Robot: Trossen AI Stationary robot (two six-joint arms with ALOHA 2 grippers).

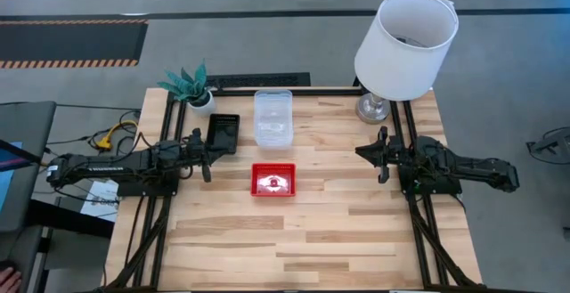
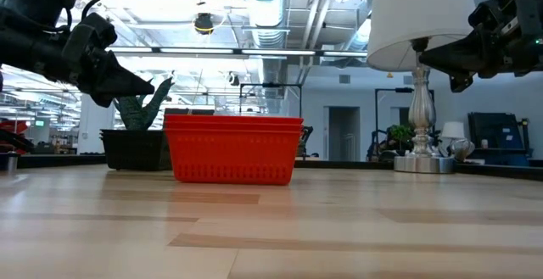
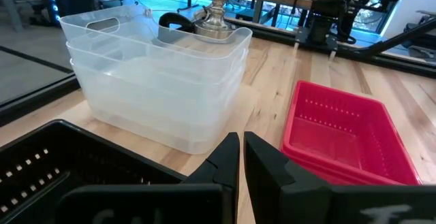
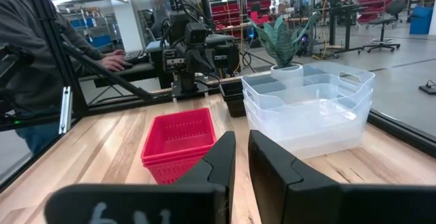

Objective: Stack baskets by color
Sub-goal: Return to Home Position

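Three stacks of baskets rest on their bases on the wooden table. The red stack point(image 1: 272, 180) is in the middle, the clear stack point(image 1: 272, 118) is behind it, and the black stack point(image 1: 223, 133) is at the far left. My left gripper point(image 1: 207, 157) hovers shut just near of the black stack point(image 3: 68, 163), pointing toward the red stack point(image 3: 340, 132) and the clear stack point(image 3: 157, 81). My right gripper point(image 1: 378, 155) hovers at the right, open by a narrow gap and holding nothing. It faces the red stack point(image 4: 178, 142) and the clear stack point(image 4: 310, 108).
A white-shaded lamp point(image 1: 405, 44) stands at the far right corner and a small potted plant point(image 1: 191, 86) at the far left corner. The near half of the table point(image 1: 294, 248) carries nothing. A person point(image 4: 27, 47) sits beyond the left edge.
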